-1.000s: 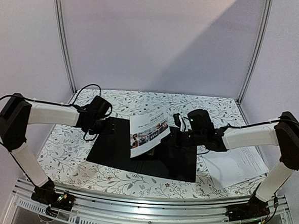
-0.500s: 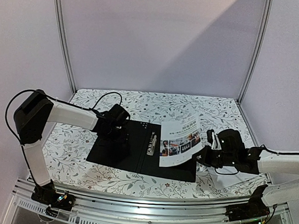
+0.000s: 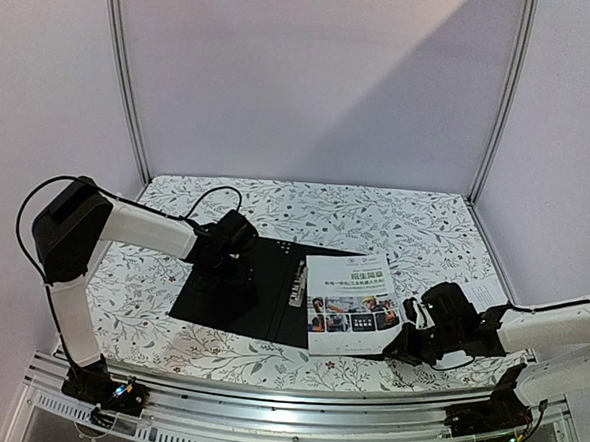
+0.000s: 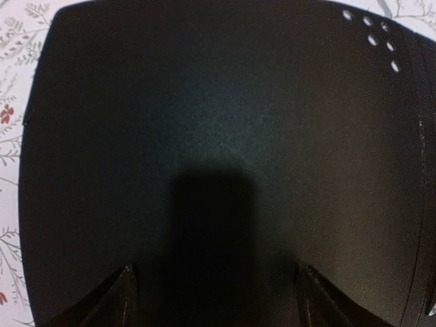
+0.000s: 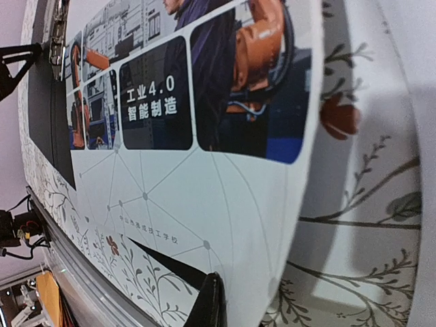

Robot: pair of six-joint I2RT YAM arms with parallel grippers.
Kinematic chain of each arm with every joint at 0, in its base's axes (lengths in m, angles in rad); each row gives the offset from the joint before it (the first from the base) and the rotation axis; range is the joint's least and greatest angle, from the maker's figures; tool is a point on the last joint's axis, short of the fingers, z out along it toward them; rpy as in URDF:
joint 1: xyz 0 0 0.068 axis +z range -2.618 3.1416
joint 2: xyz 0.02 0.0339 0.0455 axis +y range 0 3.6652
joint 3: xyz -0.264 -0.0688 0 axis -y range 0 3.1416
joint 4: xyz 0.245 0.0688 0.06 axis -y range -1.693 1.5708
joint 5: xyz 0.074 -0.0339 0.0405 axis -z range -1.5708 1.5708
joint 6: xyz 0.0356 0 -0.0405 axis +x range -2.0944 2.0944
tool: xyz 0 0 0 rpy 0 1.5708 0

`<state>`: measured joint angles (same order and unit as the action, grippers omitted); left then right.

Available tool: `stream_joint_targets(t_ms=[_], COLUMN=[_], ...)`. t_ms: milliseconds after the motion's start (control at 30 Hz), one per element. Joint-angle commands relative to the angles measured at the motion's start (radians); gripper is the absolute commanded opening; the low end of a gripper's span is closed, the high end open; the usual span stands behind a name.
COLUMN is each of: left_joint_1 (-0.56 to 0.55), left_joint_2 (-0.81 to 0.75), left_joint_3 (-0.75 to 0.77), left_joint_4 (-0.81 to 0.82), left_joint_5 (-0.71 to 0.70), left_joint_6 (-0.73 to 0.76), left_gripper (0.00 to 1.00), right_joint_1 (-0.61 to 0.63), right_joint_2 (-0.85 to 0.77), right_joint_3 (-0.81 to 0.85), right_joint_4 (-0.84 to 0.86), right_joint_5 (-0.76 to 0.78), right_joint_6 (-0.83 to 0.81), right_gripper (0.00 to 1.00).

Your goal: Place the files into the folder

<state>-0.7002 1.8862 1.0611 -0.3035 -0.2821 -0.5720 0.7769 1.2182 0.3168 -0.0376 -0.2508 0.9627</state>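
Leaflet [image 3: 350, 307]: lying on right half of open folder [image 3: 220, 299]; probably handling light, floppy, slick; taking best by near-right corner. Right end effector [image 3: 413, 340] moving there, closure impossible to tell; left end effector [image 3: 238, 274] gaping wide over left half.

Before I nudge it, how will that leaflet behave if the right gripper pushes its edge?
Probably floppy: the leaflet bows up off the tablecloth at its edge in the right wrist view, so a push may buckle it instead of sliding it. It looks thin, so likely light, and may skid on the smooth black folder.
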Motion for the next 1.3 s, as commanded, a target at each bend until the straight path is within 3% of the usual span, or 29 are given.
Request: stream_joint_targets(t_ms=[0, 367, 633, 733, 1033, 1267], left_joint_1=[0.001, -0.05, -0.087, -0.091, -0.224, -0.248], left_joint_2=[-0.005, -0.161, -0.191, -0.203, -0.277, -0.258], left_joint_3=[-0.11, -0.349, -0.364, -0.326, -0.156, -0.141], left_joint_4=[-0.026, 0.091, 0.098, 0.086, 0.021, -0.065], left_joint_5=[0.091, 0.244, 0.237, 0.193, 0.048, 0.115], left_joint_6=[-0.063, -0.265, -0.289, -0.244, 0.176, 0.274], left_gripper=[0.81, 0.8, 0.8, 0.8, 0.82, 0.78], right_joint_1=[0.022, 0.021, -0.058, -0.11, -0.146, -0.139], right_joint_2=[0.076, 0.232, 0.286, 0.286, 0.31, 0.233], right_joint_3=[0.065, 0.238, 0.335, 0.373, 0.416, 0.29], right_joint_4=[0.008, 0.025, -0.047, -0.06, -0.064, -0.002], right_joint_5=[-0.073, -0.064, -0.035, -0.024, -0.113, -0.163], right_joint_6=[-0.036, -0.119, -0.203, -0.244, -0.266, -0.172], right_gripper=[0.06, 0.06, 0.04, 0.04, 0.03, 0.07])
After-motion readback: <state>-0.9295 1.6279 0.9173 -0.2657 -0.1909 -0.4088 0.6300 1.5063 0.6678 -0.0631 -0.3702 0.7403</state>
